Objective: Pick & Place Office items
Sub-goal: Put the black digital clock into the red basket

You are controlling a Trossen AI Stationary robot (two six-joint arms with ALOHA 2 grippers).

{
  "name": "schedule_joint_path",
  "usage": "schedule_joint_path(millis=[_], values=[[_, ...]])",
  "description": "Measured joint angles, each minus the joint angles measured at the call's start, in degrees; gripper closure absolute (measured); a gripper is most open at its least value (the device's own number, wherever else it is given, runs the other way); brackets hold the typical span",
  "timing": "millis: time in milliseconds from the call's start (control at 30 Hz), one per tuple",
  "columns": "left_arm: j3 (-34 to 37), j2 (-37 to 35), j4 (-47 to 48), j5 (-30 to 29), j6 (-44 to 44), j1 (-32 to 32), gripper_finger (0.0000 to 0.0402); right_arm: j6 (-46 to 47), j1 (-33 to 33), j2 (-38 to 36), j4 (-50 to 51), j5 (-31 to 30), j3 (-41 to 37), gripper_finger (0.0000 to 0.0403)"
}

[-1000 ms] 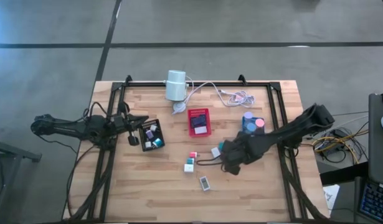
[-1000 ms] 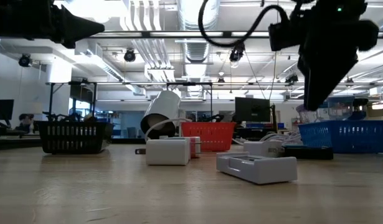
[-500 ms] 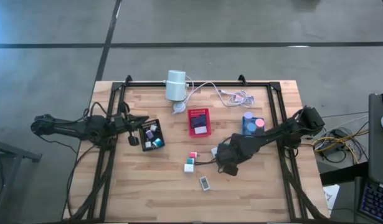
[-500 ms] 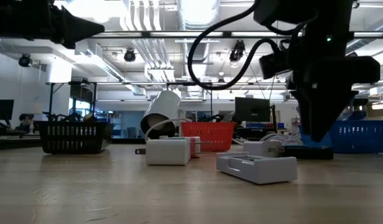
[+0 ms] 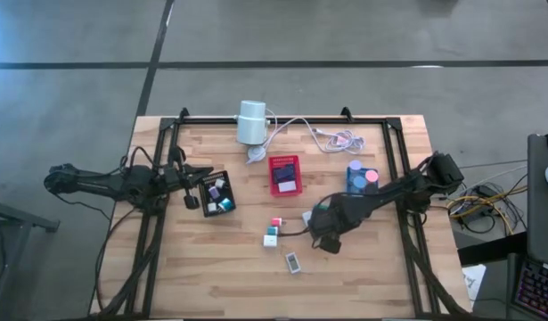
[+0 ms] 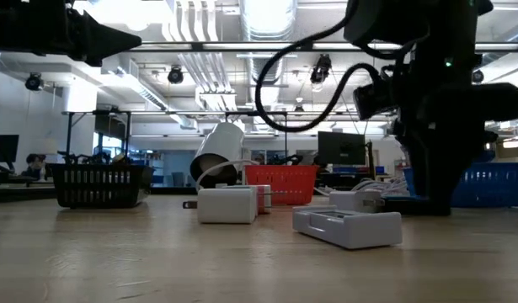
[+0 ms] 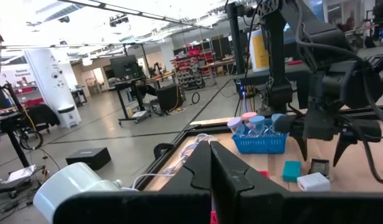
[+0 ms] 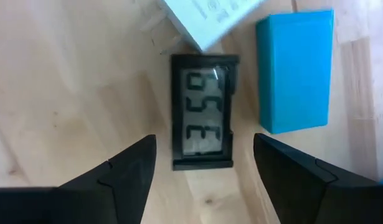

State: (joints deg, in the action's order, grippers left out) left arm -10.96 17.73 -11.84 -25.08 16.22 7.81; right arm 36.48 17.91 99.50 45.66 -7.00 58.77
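A small black display (image 8: 202, 112) with grey digits lies flat on the wood beside a teal block (image 8: 294, 70) and a white block (image 8: 207, 18). My right gripper (image 8: 203, 165) points down over it, open, one finger on each side of the display and clear of it. The left wrist view shows this gripper (image 7: 320, 149) above the display (image 7: 317, 167). In the high view the right gripper (image 5: 322, 223) covers the display. My left gripper (image 5: 198, 178) waits shut at the table's left, by the black tray (image 5: 231, 192).
A red tray (image 5: 285, 159) and a blue tray (image 5: 354, 166) stand farther back, and a white cylinder (image 5: 252, 122) with a cable lies at the far edge. Loose small pieces (image 5: 270, 238) and a white flat item (image 5: 293, 262) lie left of and nearer than the right gripper.
My right gripper has sunk toward the table over the black display, shifted a little toward the table's left, and rolled slightly. Its fingers stay open. The pieces on the table have not moved.
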Motion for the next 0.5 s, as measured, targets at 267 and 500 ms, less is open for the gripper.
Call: schedule_joint_path(millis=[267, 500], values=[[0.0, -0.01, -0.02, 0.0, 0.1, 0.0, 0.0401, 0.98, -2.01, 0.0, -3.26, 1.07, -3.19, 0.0127], [0.0, -0.01, -0.03, -0.01, 0.1, 0.0, 0.0401, 0.42, -3.02, -0.24, -6.16, 3.21, -5.03, 0.0134]])
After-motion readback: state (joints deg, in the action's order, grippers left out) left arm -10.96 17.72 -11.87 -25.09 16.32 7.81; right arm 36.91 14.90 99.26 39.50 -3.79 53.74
